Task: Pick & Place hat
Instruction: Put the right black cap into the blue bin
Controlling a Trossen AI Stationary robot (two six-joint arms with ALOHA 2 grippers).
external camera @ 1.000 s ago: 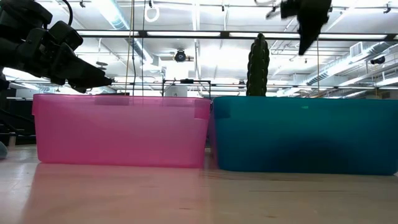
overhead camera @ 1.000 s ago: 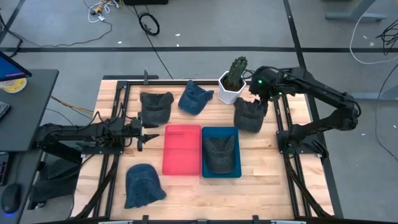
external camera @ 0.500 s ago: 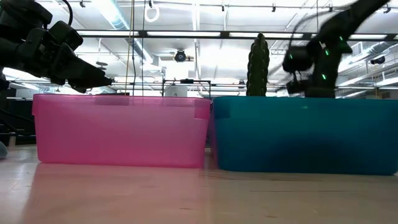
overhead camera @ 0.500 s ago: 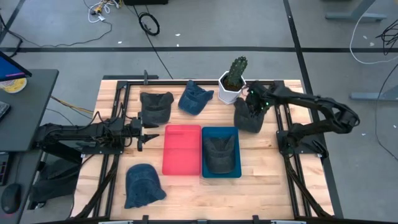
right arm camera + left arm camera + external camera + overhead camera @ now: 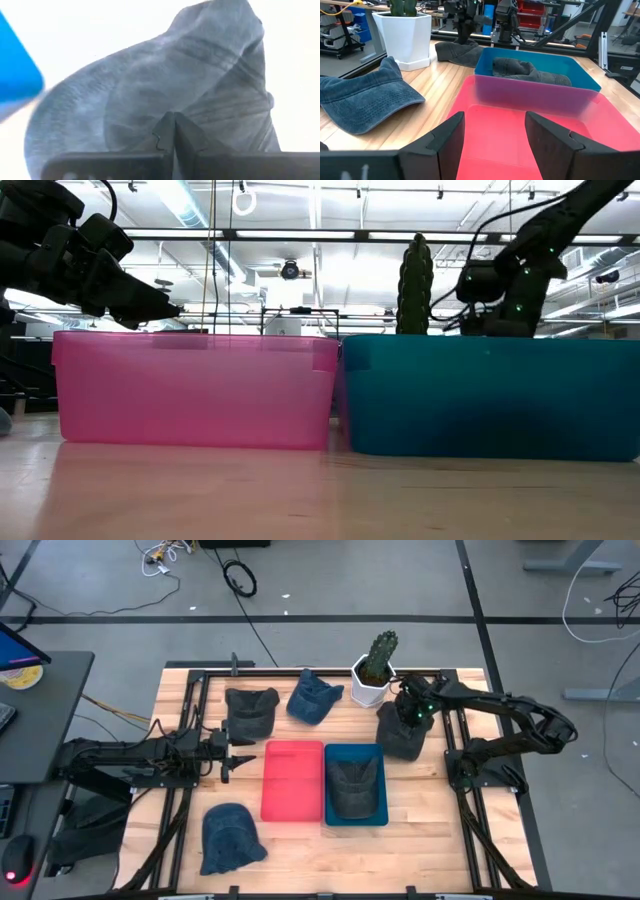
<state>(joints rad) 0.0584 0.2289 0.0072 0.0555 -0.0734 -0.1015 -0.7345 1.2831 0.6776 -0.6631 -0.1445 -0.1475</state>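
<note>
A dark grey hat (image 5: pixel 402 732) lies on the table's right side beside the cactus pot (image 5: pixel 372 680). My right gripper (image 5: pixel 408 714) is down on it, fingers shut at its cloth (image 5: pixel 174 118). Another dark hat (image 5: pixel 354 786) lies in the blue bin (image 5: pixel 355 820). The red bin (image 5: pixel 293 782) beside it holds nothing. More hats lie at the far side (image 5: pixel 250 712), (image 5: pixel 314 698) and near left (image 5: pixel 230 837). My left gripper (image 5: pixel 243 757) hovers open left of the red bin (image 5: pixel 520 145). My right gripper meets the dark grey hat's crown (image 5: pixel 150 100) from above, pointing down, its two fingers (image 5: pixel 182 131) closed together at the cloth. The fingertips hide whether a fold sits between them. The hat rests on the table.
The white pot with the cactus (image 5: pixel 415 285) stands close behind my right gripper. Black frame rails (image 5: pixel 452 730) run along the table's left and right sides. Bare wood lies near the front edge, right of the blue bin.
My right gripper has come down from well above the table onto the dark grey hat, shifting a little toward the near-left. The hat has moved a little toward the near side.
</note>
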